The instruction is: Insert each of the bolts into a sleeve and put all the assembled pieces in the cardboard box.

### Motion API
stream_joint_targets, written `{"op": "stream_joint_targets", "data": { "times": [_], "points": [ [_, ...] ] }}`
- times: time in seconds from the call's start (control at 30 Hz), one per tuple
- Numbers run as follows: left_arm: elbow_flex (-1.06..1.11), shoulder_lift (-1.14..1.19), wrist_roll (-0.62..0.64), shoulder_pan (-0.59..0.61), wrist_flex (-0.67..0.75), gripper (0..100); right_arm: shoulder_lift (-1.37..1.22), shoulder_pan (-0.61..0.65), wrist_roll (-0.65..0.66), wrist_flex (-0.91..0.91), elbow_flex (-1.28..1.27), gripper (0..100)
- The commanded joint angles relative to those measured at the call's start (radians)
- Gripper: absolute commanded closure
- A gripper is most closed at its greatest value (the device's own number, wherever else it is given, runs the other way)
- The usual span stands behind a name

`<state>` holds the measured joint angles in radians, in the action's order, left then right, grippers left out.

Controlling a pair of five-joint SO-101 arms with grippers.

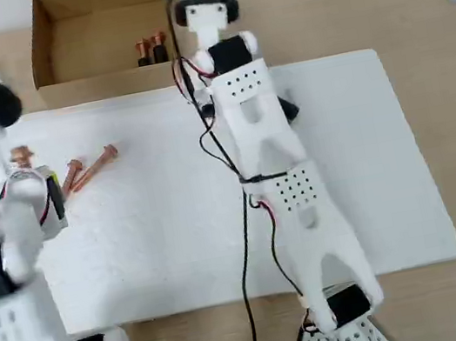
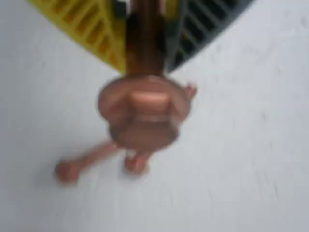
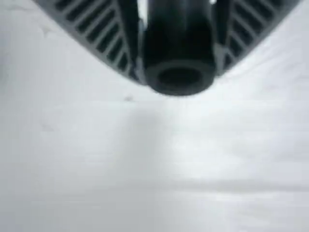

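Left pincer point(image 2: 145, 62): clenched on a bolt point(image 2: 143, 110), gripped by the shank with the head sticking out past the tips. Holding it that way leaves the shank end back between the fingers, not free to go into a sleeve, as I read it. In the high view the held bolt's head point(image 1: 20, 156) hangs over the white mat point(image 1: 348, 202), off the left front corner of the cardboard box point(image 1: 44, 53).

Stock left to do: one loose bolt point(image 1: 72, 175) and a second loose bolt point(image 1: 98, 162) lie flat on the mat, just out from the box's left front corner, touching or nearly so at their lower ends. Left wrist view hints at a third tip behind the held head; can't confirm.

Done pieces: two assembled pieces point(image 1: 151, 50) sit inside the box against its right wall, copper heads showing over dark sleeves.

Right pincer point(image 3: 178, 72): clamped around a black sleeve point(image 3: 179, 46), bore pointing out of the tips and down at the mat. The bore is unobstructed, so it's presented ready for the bolt. From the high view I place it out from the box's right front corner, but my own arm covers most of it.

Judgement: mid-task. Next is bringing the bolt and the bore coaxial; misalignment at entry is the main risk.
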<state>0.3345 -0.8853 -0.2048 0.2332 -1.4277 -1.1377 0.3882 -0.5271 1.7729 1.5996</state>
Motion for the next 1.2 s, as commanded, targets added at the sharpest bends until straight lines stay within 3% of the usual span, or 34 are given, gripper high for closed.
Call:
{"op": "stream_joint_targets", "data": {
  "times": [0.0, 0.23, 0.4, 0.67, 0.93, 1.17],
  "points": [
    [-0.029, -0.177, 0.071, -0.011, 0.048, 99, 0.246, 0.019, 0.069, 0.014, 0.065, 98.9],
    [0.267, -0.518, 0.078, 0.002, 0.129, 99, 0.539, 0.025, 0.124, 0.017, 0.048, 98.9],
    [0.528, -0.713, 0.078, 0.002, 0.241, 99, 0.713, 0.056, 0.123, 0.018, -0.151, 98.9],
    [0.775, -0.943, 0.078, 0.000, 0.532, 99, 1.219, 0.220, 0.126, 0.014, -0.911, 98.9],
    [0.884, -0.928, 0.080, -0.008, 0.756, 99, 1.584, 0.220, 0.153, -0.120, -1.494, 98.9],
    [0.973, -0.926, 0.080, -0.028, 0.933, 99, 1.784, 0.220, 0.219, -0.434, -2.014, 98.9]
  ]
}}
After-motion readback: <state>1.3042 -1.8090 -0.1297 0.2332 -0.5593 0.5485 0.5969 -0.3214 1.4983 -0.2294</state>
